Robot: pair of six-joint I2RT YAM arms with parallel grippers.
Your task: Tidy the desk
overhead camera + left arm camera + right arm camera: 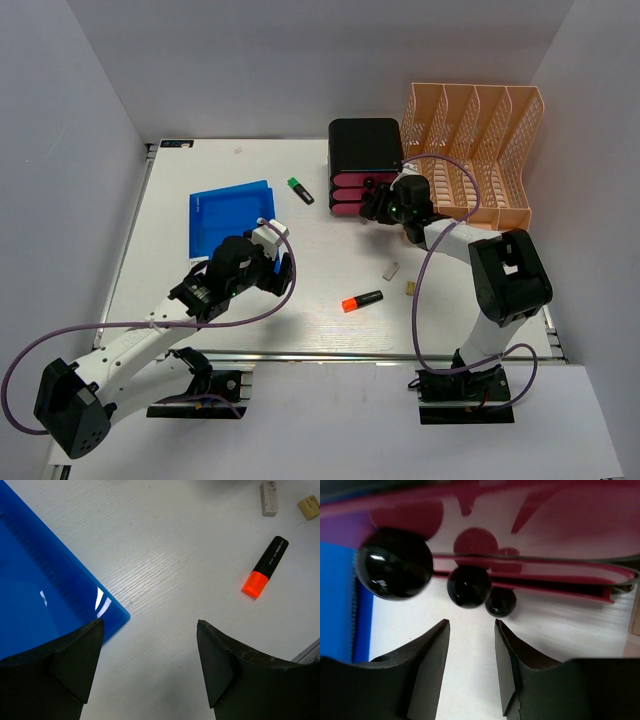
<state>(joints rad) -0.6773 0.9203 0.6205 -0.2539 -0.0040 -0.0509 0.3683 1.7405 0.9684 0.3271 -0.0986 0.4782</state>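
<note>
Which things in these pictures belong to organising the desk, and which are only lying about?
Part of the job:
desk, blue folder, green highlighter, orange highlighter, white eraser, beige block, black drawer unit, peach file rack.

Not part of it:
purple cable, metal rail.

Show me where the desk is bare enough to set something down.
Bare: the far strip of desk behind the folder, left of the green marker; and the middle, between the folder and the erasers. Crowded: the far right, where the right gripper is at the drawers beside the rack, and around the orange marker.
</note>
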